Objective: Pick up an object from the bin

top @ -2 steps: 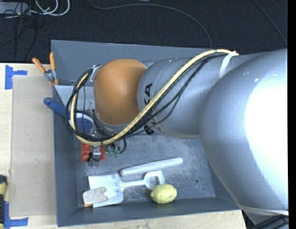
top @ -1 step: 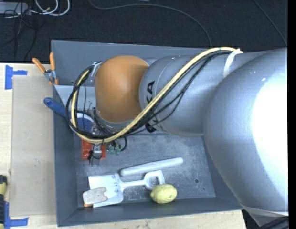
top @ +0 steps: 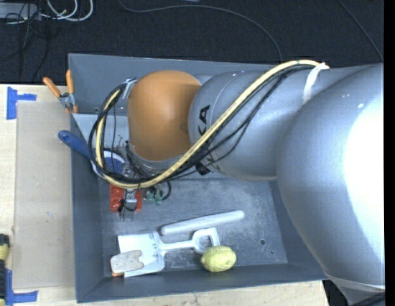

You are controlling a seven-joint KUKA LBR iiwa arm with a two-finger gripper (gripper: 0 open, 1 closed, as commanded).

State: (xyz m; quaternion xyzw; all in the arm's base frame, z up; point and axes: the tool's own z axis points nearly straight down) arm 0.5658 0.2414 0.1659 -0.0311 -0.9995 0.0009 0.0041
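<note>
Operator: Why does the arm sit so close to the left wall of the grey metal bin (top: 83, 234)?

Observer: My guess is that the nearest candidate lies there. The gripper (top: 129, 201) hangs low under the rounded orange wrist cover (top: 160, 113), near the left wall and about midway along it. A small red block-like piece (top: 116, 199) rests on the bin floor just beside it.

Operator: Is the red piece gripped?

Observer: I cannot tell. The cover and the black and yellow cables (top: 236, 110) hide most of the gripper, so whether it is spread or pinched together does not show. I also cannot say whether it touches the red piece or merely stands next to it. I would not count anything as picked yet.

Operator: What else could it take?

Observer: Three things lie along the front wall. A flat white plastic spatula (top: 139, 257) sits near the front-left corner, its handle running toward the right. A pale grey long bar (top: 204, 223) lies aslant just behind that handle. A yellow-green round lump (top: 218, 259), fruit-like, sits just beside the handle's end. A blue plastic piece (top: 73, 142) pokes out against the left wall farther back, partly under the cables.

Operator: Are they easy picks?

Observer: Probably. They lie flat and uncovered, open to a grasp from above, though the thin spatula blade looks hard to get under.
</note>
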